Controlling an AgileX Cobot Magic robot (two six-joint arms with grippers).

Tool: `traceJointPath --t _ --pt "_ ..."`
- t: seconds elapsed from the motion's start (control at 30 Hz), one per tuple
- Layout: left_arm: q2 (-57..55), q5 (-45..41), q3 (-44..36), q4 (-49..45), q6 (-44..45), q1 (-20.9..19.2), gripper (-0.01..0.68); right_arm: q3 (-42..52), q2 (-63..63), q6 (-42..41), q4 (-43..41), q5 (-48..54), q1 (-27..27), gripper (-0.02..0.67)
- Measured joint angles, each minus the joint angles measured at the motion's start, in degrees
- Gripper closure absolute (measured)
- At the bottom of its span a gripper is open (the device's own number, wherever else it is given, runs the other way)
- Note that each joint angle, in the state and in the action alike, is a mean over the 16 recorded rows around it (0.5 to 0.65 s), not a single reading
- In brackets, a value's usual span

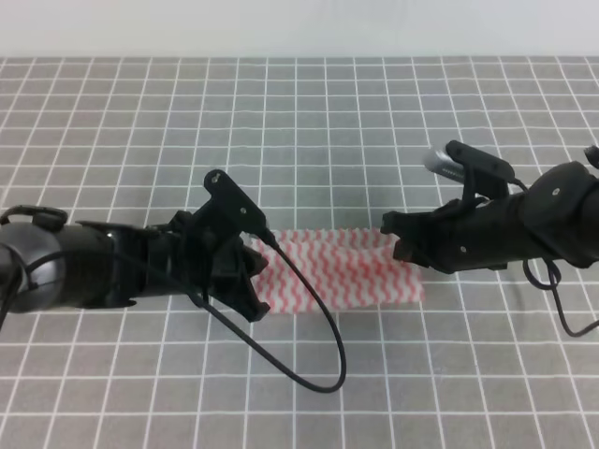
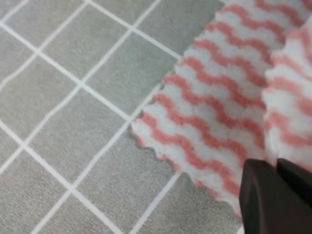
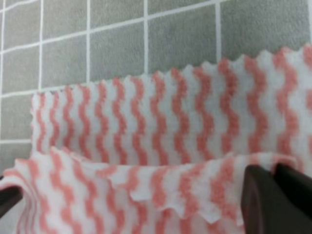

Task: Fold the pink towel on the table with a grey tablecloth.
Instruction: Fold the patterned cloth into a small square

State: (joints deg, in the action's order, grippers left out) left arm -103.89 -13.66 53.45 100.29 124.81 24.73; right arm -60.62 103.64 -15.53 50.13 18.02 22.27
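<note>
Now both black arms low over grey grid tablecloth (image 1: 309, 112). Thin pink-and-white wavy striped towel (image 1: 342, 267) lies mid-table, between them. Left gripper (image 1: 245, 271) at towel's 9 o'clock end, right gripper (image 1: 401, 245) at 3 o'clock end. Right wrist view: lifted edge pinched between fingers (image 3: 273, 197). Left jaws: cannot tell. Best way, likely: move both ends together, same height, keep edges lined up, lay flat.

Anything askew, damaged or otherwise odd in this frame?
Nothing damaged or spilled. The pink towel lies mid-fold on the table with a grey tablecloth, one layer lifted over the other, the edges not lined up. The left gripper and right gripper sit at its opposite ends.
</note>
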Motion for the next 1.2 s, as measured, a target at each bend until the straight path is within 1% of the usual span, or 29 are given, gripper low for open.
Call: traceJointPath --t 0.43,1.2 --pt "-1.8 1.2 2.3 -0.3 0.3 0.0 0.675 -2.6 2.7 0.0 -0.2 0.3 -0.6 0.663" --pt "-3.1 1.2 4.0 0.1 0.0 0.0 0.675 -2.8 3.5 0.0 0.0 -0.2 -1.8 0.662"
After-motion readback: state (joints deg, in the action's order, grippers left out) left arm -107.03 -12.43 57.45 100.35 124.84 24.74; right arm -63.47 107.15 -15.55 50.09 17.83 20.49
